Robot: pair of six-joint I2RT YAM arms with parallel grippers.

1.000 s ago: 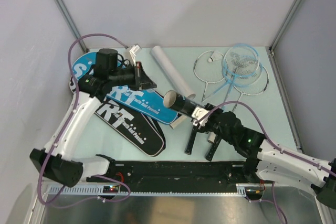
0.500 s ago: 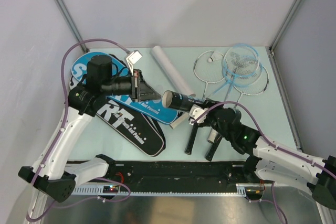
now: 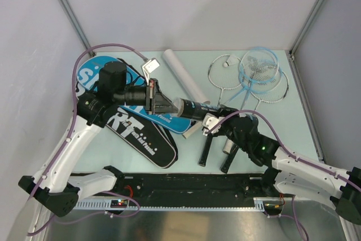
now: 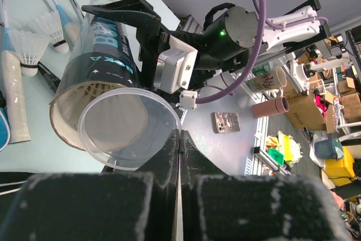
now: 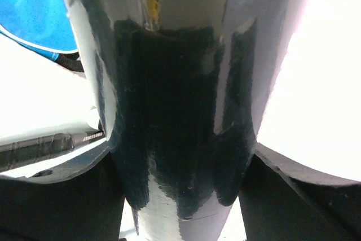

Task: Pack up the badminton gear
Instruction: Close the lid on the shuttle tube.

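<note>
Left wrist alone: clear cap [image 4: 128, 128] (pinched).

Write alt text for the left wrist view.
The left gripper, shut, pinches the rim of a clear round cap in front of the open end of a black tube, not yet seated. The right gripper grips the tube's side; two white shuttlecocks are on the table at left.

lid [image 4: 127, 125] at tube [image 4: 107, 55], bags [image 3: 146, 145] left (rackets [image 3: 259, 74] right)

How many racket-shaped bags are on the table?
2. The blue bag lies at the left, partly under the left arm; the black bag lies alongside it, nearer the front. More could be hidden.
</note>
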